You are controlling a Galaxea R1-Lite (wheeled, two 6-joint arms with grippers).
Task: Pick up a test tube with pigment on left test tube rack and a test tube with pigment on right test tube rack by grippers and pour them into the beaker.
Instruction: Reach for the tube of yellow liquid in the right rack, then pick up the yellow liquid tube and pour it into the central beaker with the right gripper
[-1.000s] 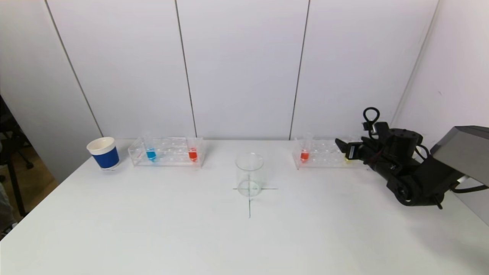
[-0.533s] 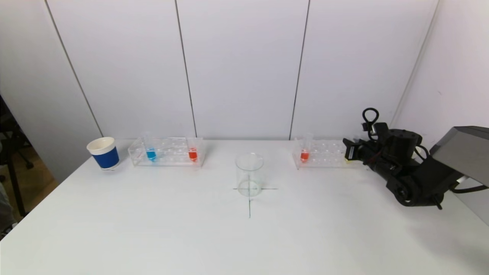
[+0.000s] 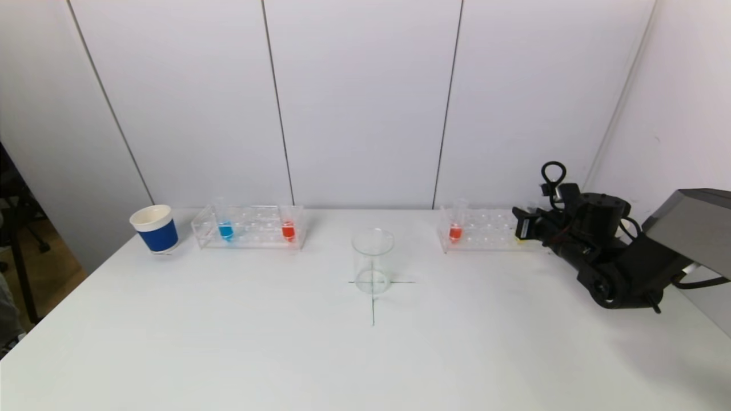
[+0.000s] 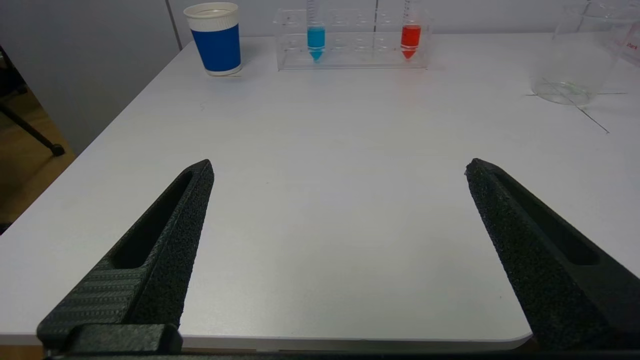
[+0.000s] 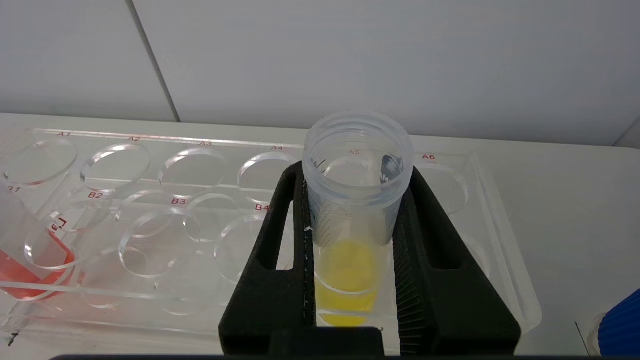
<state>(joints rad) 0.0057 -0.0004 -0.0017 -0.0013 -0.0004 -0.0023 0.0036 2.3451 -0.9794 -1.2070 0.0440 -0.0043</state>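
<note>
The left rack (image 3: 251, 228) holds a blue tube (image 3: 225, 230) and a red tube (image 3: 288, 230); both also show in the left wrist view (image 4: 315, 37) (image 4: 410, 36). The empty glass beaker (image 3: 373, 260) stands on a cross mark at the table's middle. The right rack (image 3: 482, 231) holds a red tube (image 3: 455, 232) at its left end. My right gripper (image 3: 521, 225) is at the rack's right end, shut on a tube with yellow pigment (image 5: 356, 200) that still sits in its hole. My left gripper (image 4: 339, 164) is open and empty, raised above the table's near left edge, out of the head view.
A blue paper cup with a white rim (image 3: 154, 228) stands left of the left rack. A blue object (image 5: 620, 325) lies just beyond the right rack's right end. White wall panels stand close behind both racks.
My right gripper's fingers have drawn in around the yellow tube at the right rack's right end. Nothing else has moved.
</note>
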